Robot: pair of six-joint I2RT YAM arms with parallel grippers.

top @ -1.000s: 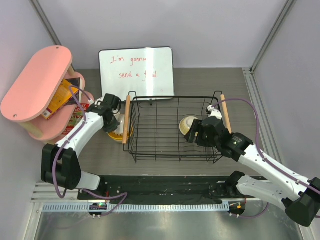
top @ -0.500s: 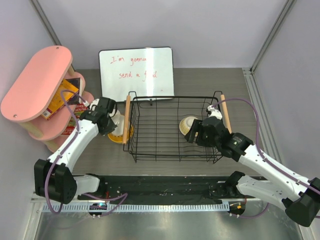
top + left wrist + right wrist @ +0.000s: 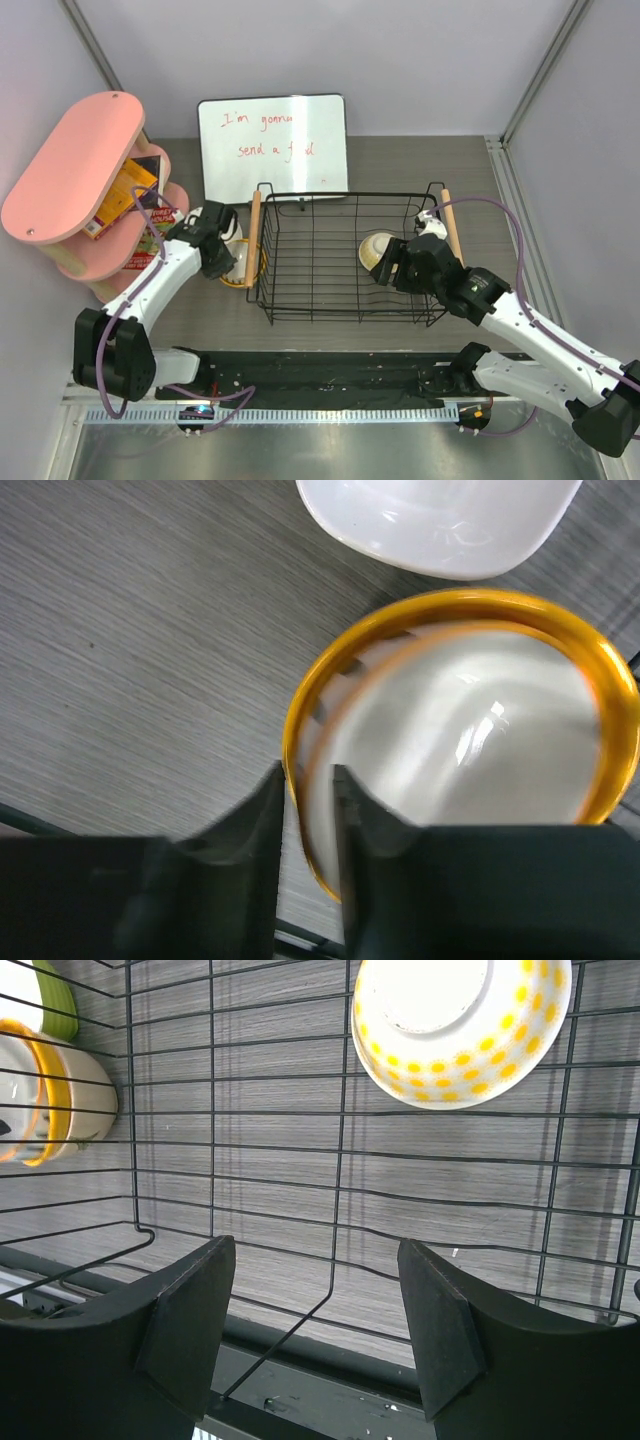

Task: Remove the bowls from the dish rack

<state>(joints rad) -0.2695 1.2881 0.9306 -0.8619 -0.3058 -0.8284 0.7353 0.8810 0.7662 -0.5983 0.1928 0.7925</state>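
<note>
One cream bowl with yellow dots (image 3: pixel 378 247) sits in the black wire dish rack (image 3: pixel 310 275), toward its right end. It is tilted so that its dotted outer wall faces the right wrist camera. The right end effector (image 3: pixel 315 1330) hangs within the rack's outline just beside the bowl, fingers spread wide and holding nothing.

Outside the rack, close to its left wooden handle (image 3: pixel 254 225), an orange-rimmed bowl (image 3: pixel 480 602) rests on the grey bench (image 3: pixel 120 630). Another bowl is nested in it, and a plain white bowl (image 3: pixel 430 520) lies just beside. The left end effector (image 3: pixel 308 780) straddles the orange rim with its fingers near together; whether they pinch it or stand slack I cannot tell.

If the left arm lifts with that rim clamped, it would likely drag or tip the nested bowls, perhaps against the rack. On the right, the spread fingers could snag a wire. They could also close on the glossy, tilted wall and let the bowl slip.
</note>
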